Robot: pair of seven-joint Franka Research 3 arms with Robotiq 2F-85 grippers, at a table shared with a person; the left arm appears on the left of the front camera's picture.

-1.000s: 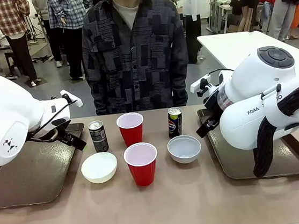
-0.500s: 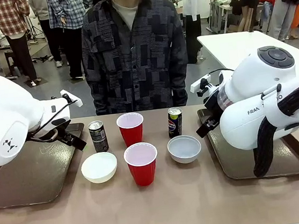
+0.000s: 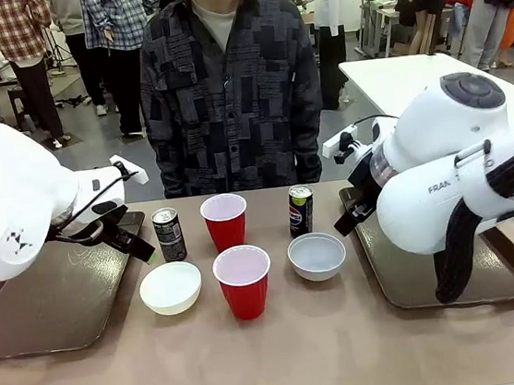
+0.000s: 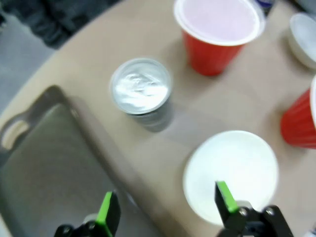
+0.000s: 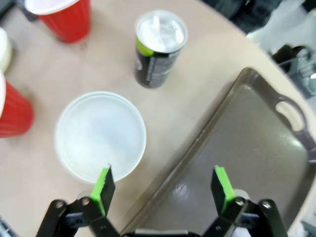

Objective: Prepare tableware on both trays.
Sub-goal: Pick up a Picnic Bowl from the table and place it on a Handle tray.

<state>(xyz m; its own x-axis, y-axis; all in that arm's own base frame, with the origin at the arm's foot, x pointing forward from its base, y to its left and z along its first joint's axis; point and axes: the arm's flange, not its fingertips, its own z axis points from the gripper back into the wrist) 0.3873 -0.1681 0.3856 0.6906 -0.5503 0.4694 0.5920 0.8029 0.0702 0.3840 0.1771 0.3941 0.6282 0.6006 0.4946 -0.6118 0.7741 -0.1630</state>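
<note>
While left tray (image 3: 39,319) and right tray (image 3: 392,279) sat bare, cups (image 3: 243,282), bowls (image 3: 170,288), cans (image 3: 169,235) stood between them; left gripper (image 4: 165,202), right gripper (image 5: 162,182) gaped empty.

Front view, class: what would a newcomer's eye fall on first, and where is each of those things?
The near red cup and the far red cup stand mid-table, flanked by the cream bowl and the grey-white bowl, with the left can and the right can behind them. The white left arm and right arm loom over the left tray and right tray. A person in a patterned shirt stands at the far edge.
</note>
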